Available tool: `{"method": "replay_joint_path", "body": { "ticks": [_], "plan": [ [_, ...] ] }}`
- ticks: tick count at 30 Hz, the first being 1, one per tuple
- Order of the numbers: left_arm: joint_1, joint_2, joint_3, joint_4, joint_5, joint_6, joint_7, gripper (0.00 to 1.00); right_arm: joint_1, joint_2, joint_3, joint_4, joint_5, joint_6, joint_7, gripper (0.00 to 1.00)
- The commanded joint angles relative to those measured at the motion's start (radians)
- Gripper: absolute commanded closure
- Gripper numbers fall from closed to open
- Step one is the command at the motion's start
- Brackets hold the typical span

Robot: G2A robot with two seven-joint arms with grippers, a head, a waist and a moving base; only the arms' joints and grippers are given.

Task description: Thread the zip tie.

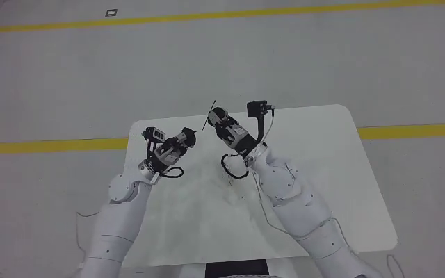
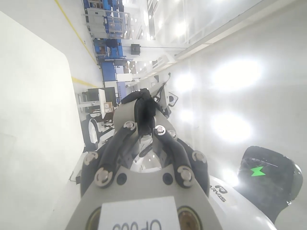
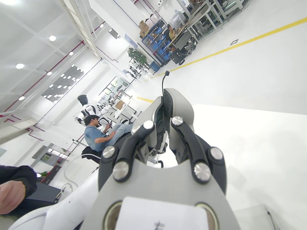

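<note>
Black zip tie (image 3: 164,86) is clamped between the closed fingers of the right gripper (image 1: 218,119). Its long axis runs across those fingers and out on both sides of the tips, and the free end carries a small head. Seen from above, the strip slants, with its far end pointing away from the robot's body. The left gripper (image 1: 186,136) is just beside the right gripper, on the robot's left and a bit nearer the body. Its tips aim toward the tie but are apart from it. Its fingers look drawn together. I can't tell if anything is pinched between the dark pads. Both wrists are raised, with the right gripper above the far part of the white table (image 1: 327,174). Judgement: next move depends on closing the sideways gap from the left gripper to the tie's free end.
</note>
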Motion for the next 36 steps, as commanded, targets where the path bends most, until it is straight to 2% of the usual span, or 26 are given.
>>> {"method": "replay_joint_path", "body": {
  "ticks": [1,6,9,18,19,24,30,36],
  "plan": [
    [-0.002,-0.005,0.006,0.003,0.008,0.000,0.003,1.00,0.004,-0.001,-0.015,0.006,-0.047,0.004,-0.024,1.00],
    [-0.008,-0.016,0.001,0.011,0.025,0.000,0.008,1.00,0.006,-0.004,-0.038,0.010,-0.123,0.017,-0.116,1.00],
    [-0.009,-0.021,-0.007,0.013,0.033,0.000,0.006,1.00,0.008,-0.004,-0.046,0.006,-0.176,0.001,-0.175,1.00],
    [-0.009,-0.021,-0.007,0.013,0.033,0.000,0.006,1.00,0.008,-0.004,-0.046,0.006,-0.176,0.001,-0.175,1.00],
    [-0.008,-0.020,-0.003,0.007,0.046,0.000,0.021,1.00,0.008,-0.004,-0.046,0.006,-0.176,0.001,-0.175,1.00],
    [0.012,-0.017,0.011,-0.025,0.084,0.000,0.053,1.00,0.001,0.005,-0.049,0.008,-0.332,0.010,-0.189,1.00],
    [0.026,-0.017,0.030,-0.043,0.105,0.000,0.073,1.00,-0.018,0.012,-0.037,0.002,-0.394,0.018,-0.205,1.00],
    [0.026,-0.019,0.031,-0.052,0.115,0.000,0.092,1.00,-0.026,0.019,-0.025,-0.011,-0.433,0.010,-0.194,1.00]
  ]
}}
